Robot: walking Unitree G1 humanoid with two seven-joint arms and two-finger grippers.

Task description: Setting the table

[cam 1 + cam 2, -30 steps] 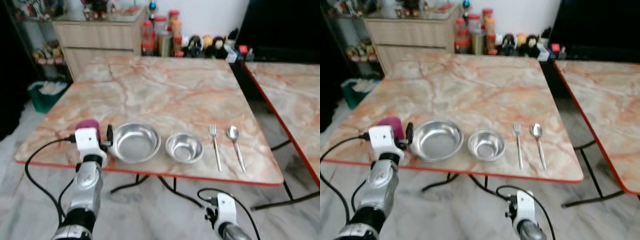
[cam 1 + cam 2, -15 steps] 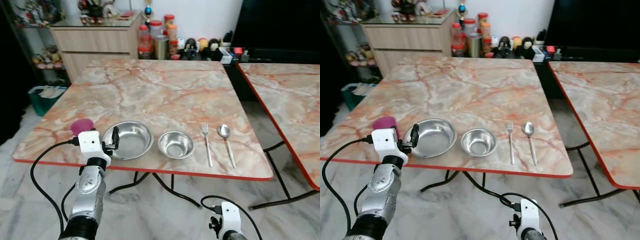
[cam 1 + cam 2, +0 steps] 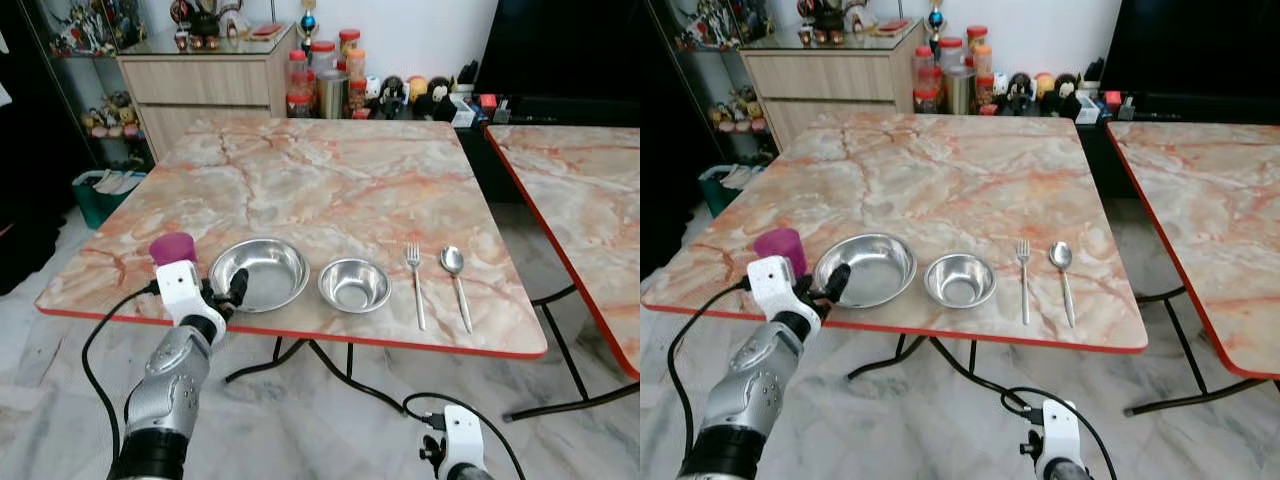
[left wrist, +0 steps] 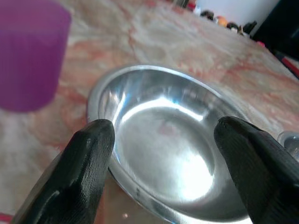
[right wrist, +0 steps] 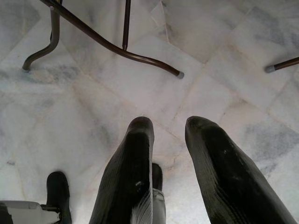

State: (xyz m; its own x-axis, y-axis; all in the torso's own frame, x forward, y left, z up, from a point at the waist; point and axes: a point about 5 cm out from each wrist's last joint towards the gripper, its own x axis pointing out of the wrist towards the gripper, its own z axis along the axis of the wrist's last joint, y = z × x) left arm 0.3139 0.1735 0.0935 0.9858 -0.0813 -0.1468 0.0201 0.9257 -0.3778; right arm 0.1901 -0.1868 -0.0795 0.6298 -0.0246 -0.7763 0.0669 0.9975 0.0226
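Left tool moves in toward the large steel bowl

The left tool (image 3: pixel 236 288) has moved in at the table's (image 3: pixel 330 180) near edge, its fingers (image 4: pixel 91 154) wide apart and empty, level with the large steel bowl's (image 3: pixel 258 274) rim at its 7 o'clock. The purple cup (image 3: pixel 172 248) stands at the bowl's 9 o'clock; small bowl (image 3: pixel 354 285), fork (image 3: pixel 415 285) and spoon (image 3: pixel 456 285) line up at 3 o'clock. The setting looks near done. The right tool (image 5: pixel 168 140) hangs idle, slightly parted, holding nothing.
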